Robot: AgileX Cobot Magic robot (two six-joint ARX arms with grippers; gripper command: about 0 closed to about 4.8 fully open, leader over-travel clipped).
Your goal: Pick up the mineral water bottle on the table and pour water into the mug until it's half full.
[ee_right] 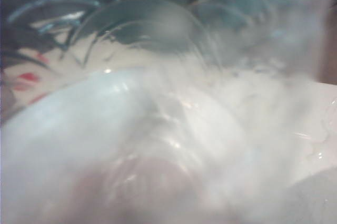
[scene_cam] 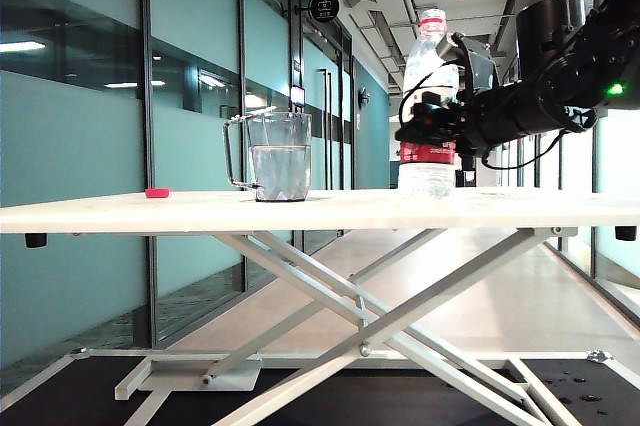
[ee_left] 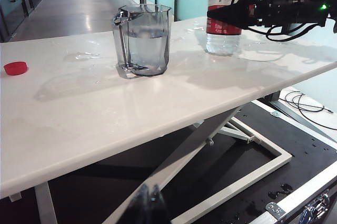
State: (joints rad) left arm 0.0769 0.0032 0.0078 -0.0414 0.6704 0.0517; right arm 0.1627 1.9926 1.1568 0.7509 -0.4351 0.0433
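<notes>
The mineral water bottle (scene_cam: 428, 56) stands upright on the white table (scene_cam: 520, 208), right of the mug (scene_cam: 280, 156). The clear faceted mug holds water to about half its height. My right gripper (scene_cam: 427, 132) reaches in level from the right, its fingers on either side of the bottle's red label (ee_left: 224, 24). How tightly they press does not show. The right wrist view is a blur filled by the bottle (ee_right: 158, 129). My left gripper (ee_left: 150, 203) hangs low in front of the table, its tips together and holding nothing. The mug (ee_left: 143, 40) stands apart from both grippers.
A small red cap (scene_cam: 157, 192) lies on the table left of the mug, also seen as the cap (ee_left: 15, 68) near the table's edge. Water drops spot the tabletop (ee_left: 84, 56). Crossed white legs (scene_cam: 360, 316) and a black base lie under the table.
</notes>
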